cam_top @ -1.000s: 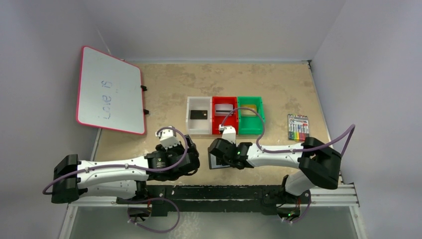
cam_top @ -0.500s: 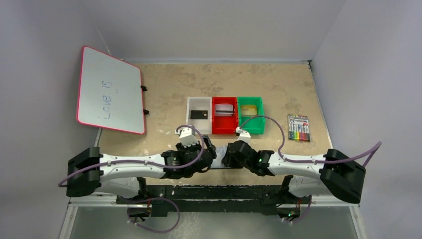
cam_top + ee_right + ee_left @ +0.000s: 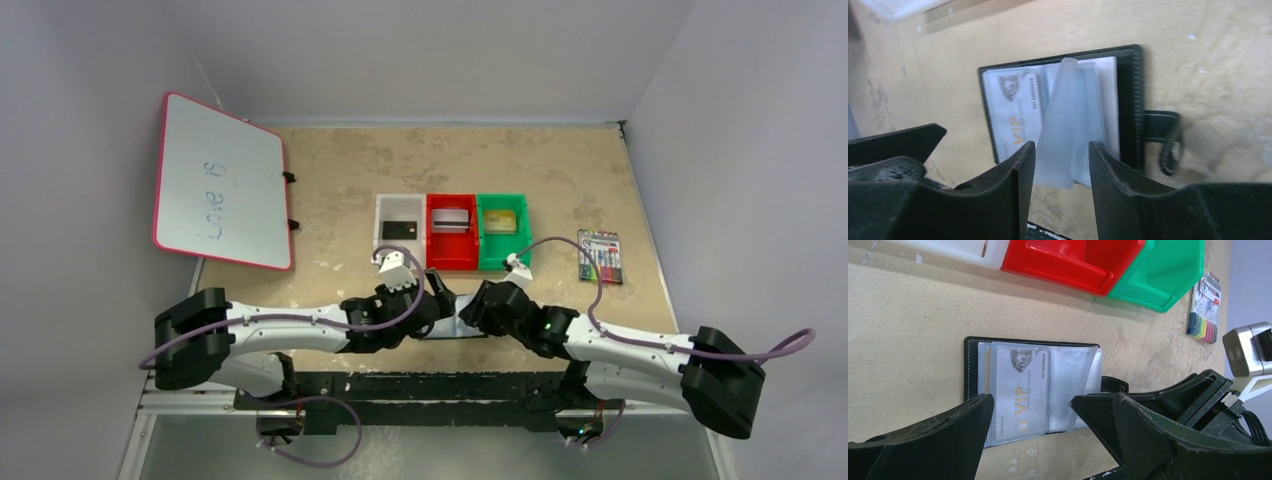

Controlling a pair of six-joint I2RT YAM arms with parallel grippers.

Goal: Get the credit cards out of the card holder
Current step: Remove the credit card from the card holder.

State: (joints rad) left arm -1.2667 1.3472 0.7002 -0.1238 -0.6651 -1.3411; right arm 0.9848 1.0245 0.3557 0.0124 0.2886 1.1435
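Converging within the last second at six o'clock on the tan tabletop (image 3: 330, 170), my arms flank the open black bifold card holder (image 3: 967, 370): left gripper (image 3: 1032, 402) wide, empty; right gripper (image 3: 1062, 146) part-open, empty, astride a clear sleeve (image 3: 1068, 125). One silver VIP card (image 3: 1020, 390) remains.

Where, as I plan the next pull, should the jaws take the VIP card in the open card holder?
Probably its near short edge, coming low from the arms' side: the VIP card lies flat under a clear sleeve in the card holder, so only an edge can be pinched. The sleeve's opening side is unclear.
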